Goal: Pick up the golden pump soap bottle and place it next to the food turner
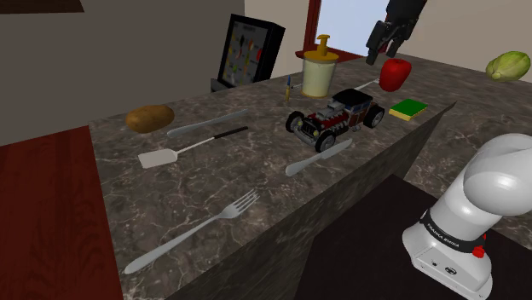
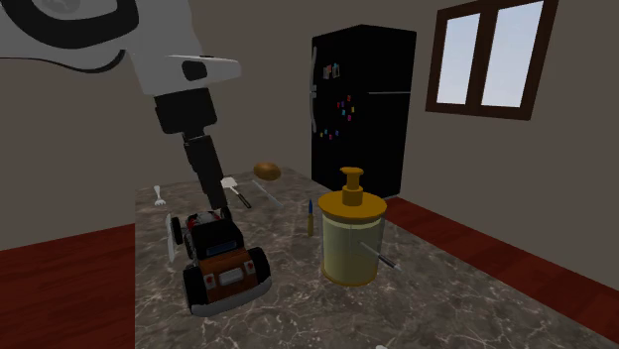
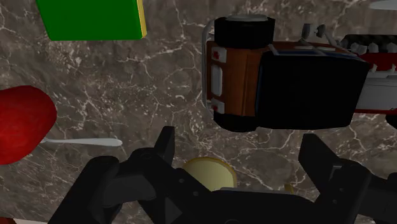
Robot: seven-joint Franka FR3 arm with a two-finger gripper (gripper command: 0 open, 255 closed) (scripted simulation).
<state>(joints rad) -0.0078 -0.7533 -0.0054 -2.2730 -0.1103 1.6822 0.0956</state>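
The soap bottle is a pale yellow jar with a golden pump, standing upright at the counter's far side. In the second exterior view the soap bottle stands right of the toy car. The food turner, white blade and black handle, lies flat towards the shoulder view's left. My black gripper hangs open in the air to the right of the bottle, above a red pepper. In the wrist view the gripper holds nothing, and the bottle's lower body shows low between the fingers.
A toy hot-rod car stands between bottle and counter front. A green-and-yellow sponge, a potato, two knives and a fork lie on the marble counter. A black fridge stands behind.
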